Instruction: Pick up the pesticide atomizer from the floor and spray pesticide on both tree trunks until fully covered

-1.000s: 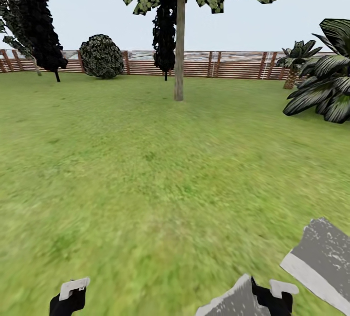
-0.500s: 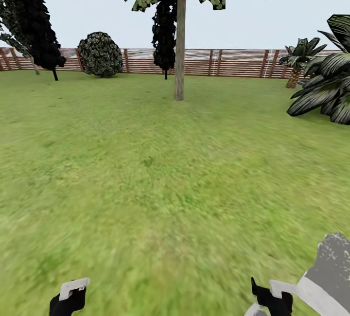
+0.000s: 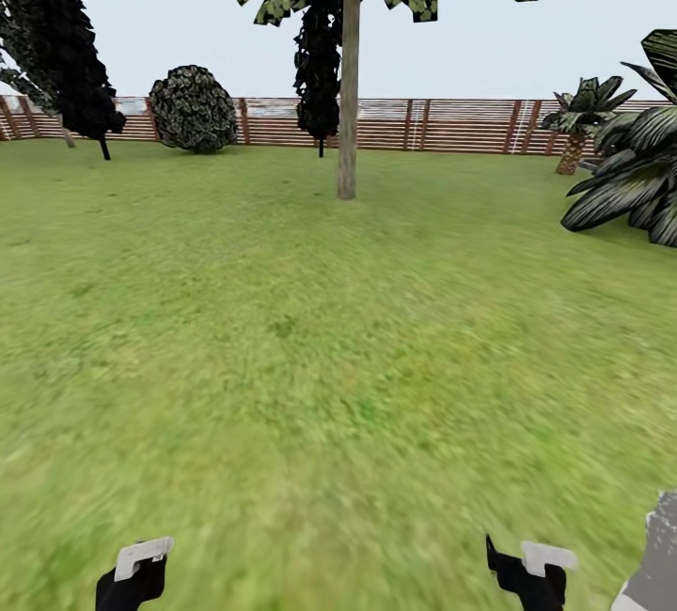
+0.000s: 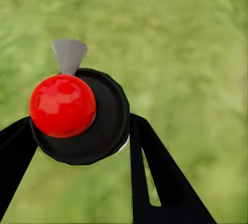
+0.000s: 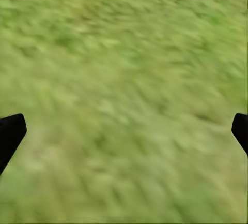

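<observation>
The carry-to-the-tree step appears to be in hand: the left gripper (image 4: 77, 131) is clenched on the small dark atomizer bottle with a red round button (image 4: 77, 115), at the left wrist view's centre-left. The right gripper (image 5: 124, 125) hangs spread and empty over blurred green grass (image 3: 320, 357). Next, the robot likely needs to close on the pale grey-brown tree trunk (image 3: 348, 103), top centre of the head view, well apart from the bottle.

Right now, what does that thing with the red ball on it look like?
It's the atomizer, seen from its top in the left wrist view: a round black body with a shiny red ball on top and a small grey nozzle sticking out one side. The left hand holds it, one black finger on each side. Blurry green grass lies below it.
</observation>
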Motion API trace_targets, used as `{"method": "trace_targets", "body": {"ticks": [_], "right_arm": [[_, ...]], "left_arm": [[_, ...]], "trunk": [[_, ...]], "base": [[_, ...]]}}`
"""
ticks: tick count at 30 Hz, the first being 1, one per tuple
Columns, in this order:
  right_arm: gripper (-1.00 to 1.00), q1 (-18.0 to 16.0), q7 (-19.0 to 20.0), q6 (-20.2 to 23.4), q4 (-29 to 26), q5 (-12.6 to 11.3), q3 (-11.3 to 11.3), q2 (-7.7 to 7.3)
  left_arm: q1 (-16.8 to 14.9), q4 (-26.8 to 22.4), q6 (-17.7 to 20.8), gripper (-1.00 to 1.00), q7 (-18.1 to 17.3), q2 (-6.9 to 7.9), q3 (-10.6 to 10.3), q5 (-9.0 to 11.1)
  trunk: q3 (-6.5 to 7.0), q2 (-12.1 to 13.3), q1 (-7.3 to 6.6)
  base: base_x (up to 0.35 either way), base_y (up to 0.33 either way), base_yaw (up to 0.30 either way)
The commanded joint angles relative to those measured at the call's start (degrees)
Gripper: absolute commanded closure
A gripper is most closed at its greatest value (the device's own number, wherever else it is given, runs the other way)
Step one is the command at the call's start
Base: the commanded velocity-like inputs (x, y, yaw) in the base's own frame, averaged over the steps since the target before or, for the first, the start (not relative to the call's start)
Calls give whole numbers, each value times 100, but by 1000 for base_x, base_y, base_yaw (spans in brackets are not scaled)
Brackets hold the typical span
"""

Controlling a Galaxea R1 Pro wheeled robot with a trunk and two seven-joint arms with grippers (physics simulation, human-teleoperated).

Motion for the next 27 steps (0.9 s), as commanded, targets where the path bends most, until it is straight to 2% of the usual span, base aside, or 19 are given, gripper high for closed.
{"method": "trace_targets", "body": {"ticks": [1,27], "right_arm": [[-100,-4,-12,-20,5,4,1,0],[-100,-4,-15,-24,5,3,1,0]], "left_arm": [[-4,5,-14,100,-35,-2,20,31],[-4,5,-9,100,-35,-2,17,35]], "trunk": [[-5,-2,2],[-5,-2,2]], "base": [[338,0,0],[338,0,0]]}}
